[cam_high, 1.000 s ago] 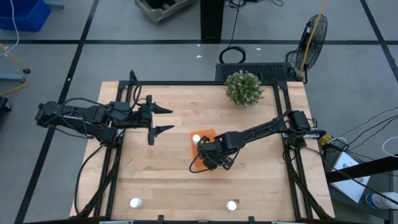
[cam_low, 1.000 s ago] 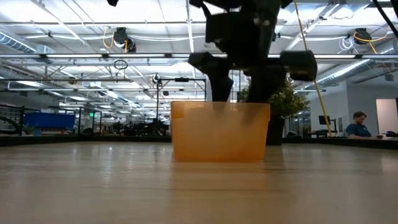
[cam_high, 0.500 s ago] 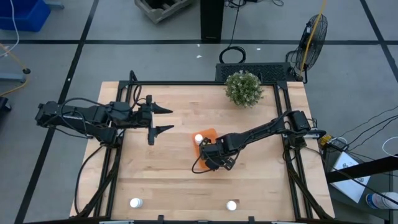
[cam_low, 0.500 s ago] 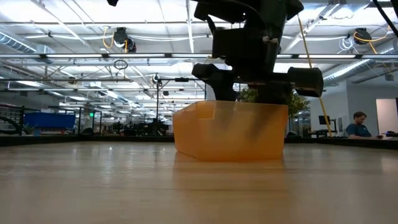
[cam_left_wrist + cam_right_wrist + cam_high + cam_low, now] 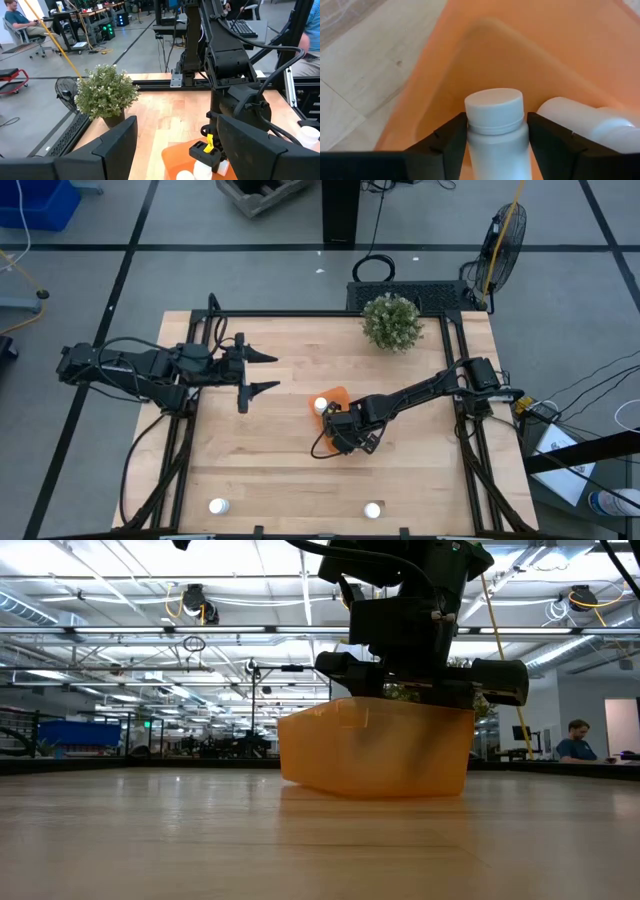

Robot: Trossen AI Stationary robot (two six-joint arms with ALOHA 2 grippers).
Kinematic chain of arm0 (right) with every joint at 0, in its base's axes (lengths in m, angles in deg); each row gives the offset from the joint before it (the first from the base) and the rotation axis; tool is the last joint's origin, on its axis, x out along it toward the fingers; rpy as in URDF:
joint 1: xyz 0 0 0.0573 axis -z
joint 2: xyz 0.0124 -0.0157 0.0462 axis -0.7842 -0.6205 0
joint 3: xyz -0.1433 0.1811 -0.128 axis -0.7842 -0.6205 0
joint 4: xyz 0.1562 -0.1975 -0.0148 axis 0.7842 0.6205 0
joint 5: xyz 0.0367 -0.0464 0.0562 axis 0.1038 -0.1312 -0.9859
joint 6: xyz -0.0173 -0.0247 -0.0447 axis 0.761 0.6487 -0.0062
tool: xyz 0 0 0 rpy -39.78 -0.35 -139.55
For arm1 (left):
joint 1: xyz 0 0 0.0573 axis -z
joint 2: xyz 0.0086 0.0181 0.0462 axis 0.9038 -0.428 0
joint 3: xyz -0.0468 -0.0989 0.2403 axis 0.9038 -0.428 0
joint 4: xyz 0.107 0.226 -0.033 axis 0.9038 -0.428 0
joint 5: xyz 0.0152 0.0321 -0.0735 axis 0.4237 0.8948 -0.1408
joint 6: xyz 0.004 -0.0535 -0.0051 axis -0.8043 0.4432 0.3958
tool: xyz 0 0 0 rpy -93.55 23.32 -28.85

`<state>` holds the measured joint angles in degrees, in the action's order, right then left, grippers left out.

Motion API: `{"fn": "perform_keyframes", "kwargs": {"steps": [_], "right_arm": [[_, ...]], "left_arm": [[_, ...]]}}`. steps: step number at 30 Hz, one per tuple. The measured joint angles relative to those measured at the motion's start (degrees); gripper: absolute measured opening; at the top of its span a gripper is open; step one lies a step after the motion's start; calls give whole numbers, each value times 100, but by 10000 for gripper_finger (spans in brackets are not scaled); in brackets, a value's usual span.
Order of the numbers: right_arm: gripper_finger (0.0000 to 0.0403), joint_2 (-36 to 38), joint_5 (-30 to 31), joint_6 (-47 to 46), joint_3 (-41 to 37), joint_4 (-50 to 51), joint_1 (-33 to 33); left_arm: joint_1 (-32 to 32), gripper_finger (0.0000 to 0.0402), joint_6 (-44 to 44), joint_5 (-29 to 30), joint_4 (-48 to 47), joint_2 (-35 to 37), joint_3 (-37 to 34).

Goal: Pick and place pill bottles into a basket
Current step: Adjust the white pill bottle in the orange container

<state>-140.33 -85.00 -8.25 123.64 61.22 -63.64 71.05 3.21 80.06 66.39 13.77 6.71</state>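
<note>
Two bottles loose: white pill bottles stand at the counter's near edge, one (image 5: pixel 217 506) toward the left, one (image 5: pixel 372 510) nearer the middle, both well apart from the basket.
Bottle in hand: a pill bottle (image 5: pixel 496 131) sits cap-forward between the right pincer's fingers (image 5: pixel 442 147), low inside the basket.
Bottles already in: another bottle (image 5: pixel 580 123) lies just beside the held one; a white cap (image 5: pixel 320 404) shows at the basket's far-left end in the high view.
Basket: the orange basket (image 5: pixel 375 748) rests mid-counter, its left end looking slightly raised in the low view.
Right pincer: the right pincer (image 5: pixel 345 435) is closed on the bottle, over the basket.
Change: in the past second the basket has slid and turned under the right arm, and the pincer has lowered slightly into the basket.
Meaning: likely the pincer is nudging the basket during placement; releasing now should land the bottle inside.
Left pincer: the left pincer (image 5: pixel 262 373) hovers spread wide, holding nothing, left of the basket.
Beyond: a plant (image 5: pixel 390 321) stands at the far edge.
</note>
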Motion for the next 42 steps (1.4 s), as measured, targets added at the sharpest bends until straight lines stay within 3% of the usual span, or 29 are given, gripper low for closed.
{"fn": "perform_keyframes", "kwargs": {"steps": [3, 42], "right_arm": [[154, 0, 2, -15, -2, 1, -3], [154, 82, 42, -515, 286, 108, -146]], "left_arm": [[0, 278, -1, 0, -1, 1, 0], [1, 278, -2, 0, -9, 2, 0]]}}
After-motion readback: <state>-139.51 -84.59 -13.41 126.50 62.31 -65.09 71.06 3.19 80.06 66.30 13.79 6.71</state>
